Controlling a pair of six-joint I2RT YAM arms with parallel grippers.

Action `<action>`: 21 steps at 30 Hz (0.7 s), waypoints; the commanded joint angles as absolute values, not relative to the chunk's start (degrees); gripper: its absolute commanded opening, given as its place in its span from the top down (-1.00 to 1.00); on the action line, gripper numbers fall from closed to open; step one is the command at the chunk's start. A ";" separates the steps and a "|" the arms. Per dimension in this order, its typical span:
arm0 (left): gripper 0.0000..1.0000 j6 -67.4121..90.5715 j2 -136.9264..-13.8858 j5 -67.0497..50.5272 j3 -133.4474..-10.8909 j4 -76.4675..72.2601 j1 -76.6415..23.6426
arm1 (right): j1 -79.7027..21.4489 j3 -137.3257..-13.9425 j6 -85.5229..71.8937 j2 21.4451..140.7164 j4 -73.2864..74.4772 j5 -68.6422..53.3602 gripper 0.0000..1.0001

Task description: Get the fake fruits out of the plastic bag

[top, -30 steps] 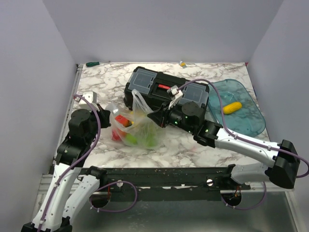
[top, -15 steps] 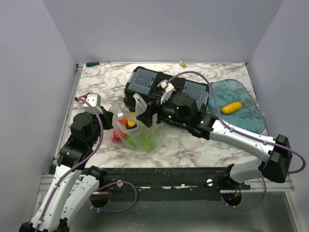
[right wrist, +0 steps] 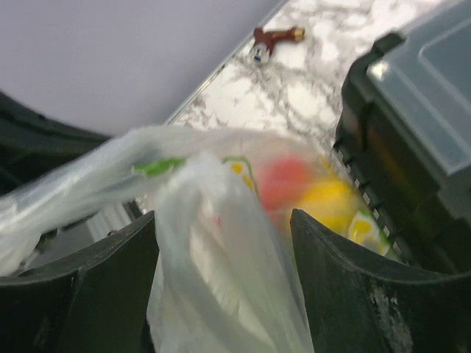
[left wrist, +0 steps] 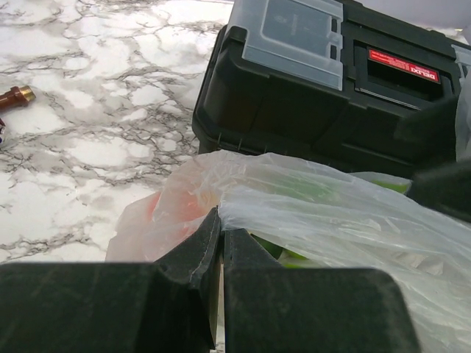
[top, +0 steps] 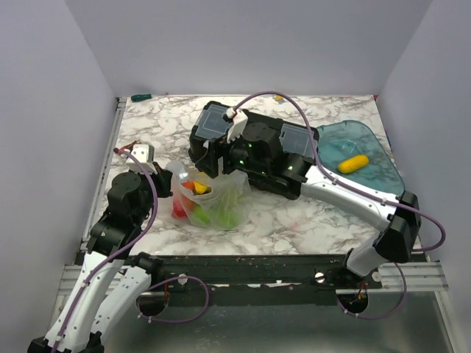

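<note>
Right gripper (right wrist: 223,220) hangs wide open astride a loose fold; left gripper (left wrist: 221,224) is pinched tight on film. On the marble table (left wrist: 110,95), against the black toolbox (left wrist: 294,110), the plastic bag (left wrist: 331,213) sags, limp and slippery. Fake fruits (right wrist: 316,198) inside look light and glossy, best pinched across the middle.

Bright, even light; right wrist view blurred.

Clear, crinkly plastic bag (top: 179,176) slumped between both arms: edge pinched in left end effector (left wrist: 221,224), loose fold between right end effector (right wrist: 223,220) fingers. Red, yellow, green fake fruits (top: 199,189) inside.
</note>
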State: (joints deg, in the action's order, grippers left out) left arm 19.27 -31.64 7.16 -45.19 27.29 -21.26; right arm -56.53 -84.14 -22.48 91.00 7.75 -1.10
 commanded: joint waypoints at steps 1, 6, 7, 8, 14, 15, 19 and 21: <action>1.00 18.72 -32.56 8.88 -46.28 27.20 -21.45 | -56.63 -76.50 -27.89 82.49 7.38 -6.80 -0.40; 1.00 18.72 -34.52 9.32 -47.31 28.65 -21.27 | -56.65 -62.24 -36.90 72.04 -3.59 -13.14 0.21; 1.00 18.80 -34.45 9.26 -47.30 28.62 -21.20 | -56.68 -59.83 -38.69 70.75 -4.86 -14.14 0.34; 1.00 18.74 -34.27 9.17 -47.01 28.20 -21.18 | -56.62 -58.37 -40.19 70.19 -5.01 -14.67 0.48; 1.00 18.54 -36.52 8.84 -47.21 28.13 -20.83 | -60.63 -48.43 -44.09 67.75 -5.94 -15.18 0.60; 1.00 18.57 -36.89 8.28 -47.41 28.33 -20.72 | -61.21 -46.97 -43.67 67.58 -6.08 -14.72 0.60; 1.00 18.46 -35.99 7.71 -46.47 27.63 -20.65 | -63.21 -43.01 -41.44 69.79 -0.62 -8.99 0.55; 1.00 18.37 -35.91 8.10 -46.13 27.51 -20.65 | -64.49 -41.68 -41.48 71.97 1.74 -5.83 0.53</action>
